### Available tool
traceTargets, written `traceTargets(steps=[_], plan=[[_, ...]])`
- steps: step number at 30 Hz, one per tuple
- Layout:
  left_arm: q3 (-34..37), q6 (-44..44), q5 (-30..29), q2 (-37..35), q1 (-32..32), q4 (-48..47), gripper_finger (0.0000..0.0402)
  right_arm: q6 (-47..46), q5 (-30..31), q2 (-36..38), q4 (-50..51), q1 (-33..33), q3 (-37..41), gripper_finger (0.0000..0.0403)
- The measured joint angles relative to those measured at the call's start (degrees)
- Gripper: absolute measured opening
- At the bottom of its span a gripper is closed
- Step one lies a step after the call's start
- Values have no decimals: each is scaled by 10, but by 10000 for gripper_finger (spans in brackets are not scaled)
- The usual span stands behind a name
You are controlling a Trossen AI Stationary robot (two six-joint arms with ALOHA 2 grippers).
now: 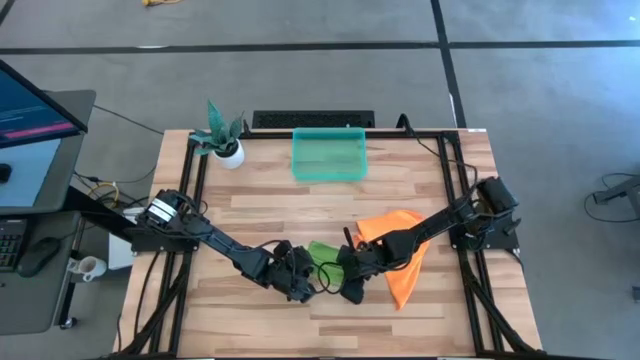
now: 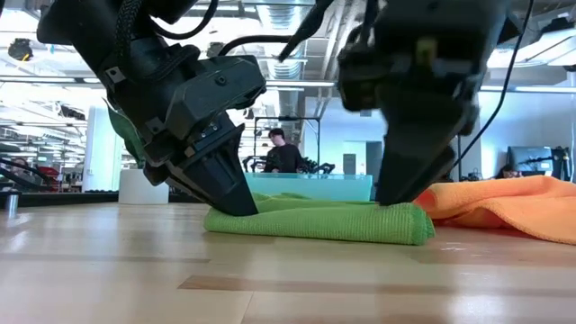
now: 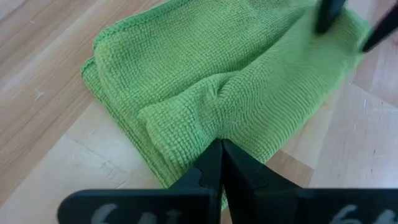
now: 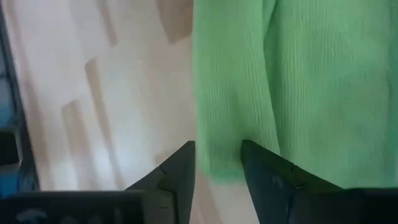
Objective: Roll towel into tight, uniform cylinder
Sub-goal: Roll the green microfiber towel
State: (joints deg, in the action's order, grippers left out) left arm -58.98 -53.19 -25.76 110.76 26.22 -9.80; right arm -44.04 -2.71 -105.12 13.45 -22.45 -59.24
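At the far left, beyond the table's edge, a monitor (image 1: 35, 110) glows over a desk cluttered with cables. On the wooden table (image 1: 260, 200), a small potted plant (image 1: 224, 140) stands near the far left corner, and a translucent teal bin (image 1: 329, 154) sits at the middle of the far edge. The left arm reaches in from the left side, its left hand (image 1: 302, 283) lowered to the near centre of the table with its fingers (image 3: 219, 168) clenched tight together, their tips pinching a raised fold of the green towel (image 1: 326, 254). The green towel lies folded flat on the table between the two hands, near the front edge; in the low view it shows as a low, layered pad (image 2: 319, 220) with the left hand (image 2: 236, 202) pressing its left end. The right hand (image 1: 350, 290) comes down on the towel's other end, its two fingers (image 4: 177, 171) parted and straddling the towel's edge (image 4: 236, 93), with green cloth showing between them; whether they grip it cannot be told. Just right of the green towel, an orange towel (image 1: 400, 250) lies crumpled on the table beneath the right arm. In the room behind the table, a person (image 2: 281, 153) in dark clothing is visible.
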Motion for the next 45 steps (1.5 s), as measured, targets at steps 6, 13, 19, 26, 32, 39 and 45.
traceTargets(steps=[6, 13, 19, 26, 32, 39, 45], plan=[[0, 1, -4, 0, 0, 1, 0, 38, 23, 59, 70, -14, 0, 154], [0, -1, -5, 0, 0, 1, 0, 128, 230, 95, 107, -113, -1, 154], [0, 0, -5, 0, 0, 2, 0, 159, 413, 69, 38, -207, -2, 154], [0, 0, -5, 0, -1, 2, 0, 307, 429, 9, -25, -228, -3, 154], [0, 0, -5, 0, -1, 2, 0, 379, 431, -29, -56, -199, -3, 158], [-1, 0, -5, 0, -1, 2, 0, 385, 380, -31, -60, -165, -3, 195], [-1, 0, -5, 0, -1, 2, 0, 344, 337, -31, -40, -141, -3, 214]])
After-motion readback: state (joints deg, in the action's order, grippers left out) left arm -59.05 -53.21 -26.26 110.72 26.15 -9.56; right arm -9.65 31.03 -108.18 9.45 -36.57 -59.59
